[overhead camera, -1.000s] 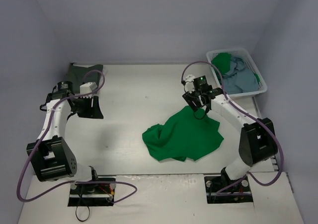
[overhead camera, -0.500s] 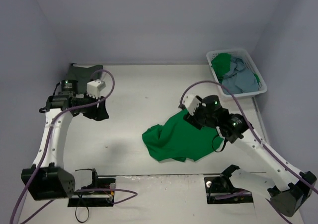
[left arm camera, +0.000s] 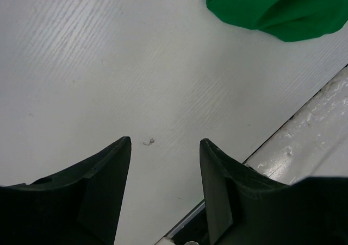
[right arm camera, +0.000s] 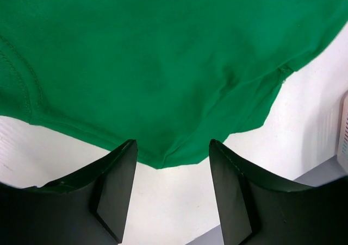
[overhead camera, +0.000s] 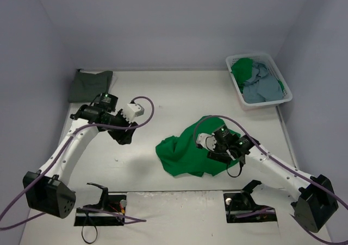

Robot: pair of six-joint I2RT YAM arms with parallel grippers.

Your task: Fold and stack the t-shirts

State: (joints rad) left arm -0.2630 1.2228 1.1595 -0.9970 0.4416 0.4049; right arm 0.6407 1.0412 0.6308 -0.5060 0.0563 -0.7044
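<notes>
My left arm has swung inward over the last 1 second. My left gripper (left arm camera: 165,142) has left the dark grey-olive shirt (overhead camera: 89,86), which lies folded at the upper left of the surface (overhead camera: 163,93), and now hangs over bare white just left of centre. My right gripper (right arm camera: 173,143) has dropped from the upper tip of the green t-shirt (overhead camera: 182,152) to its right side. Both sets of jaws are spread and hold nothing.

That green t-shirt sits crumpled right of centre, apart from the basket (overhead camera: 250,55) at the upper right, where a light blue shirt (overhead camera: 261,87) and more green cloth wait. I judge it light, limp and prone to bunching, so 1 pinch will only drag it. I would take 2 spaced points on a stitched edge, 1 per arm, and draw it flat. The right wrist view shows a seamed edge under the jaws, a fair place to bite.

Its long axis runs from lower left to upper right in the top view. I cannot tell collar from hem in that heap.
</notes>
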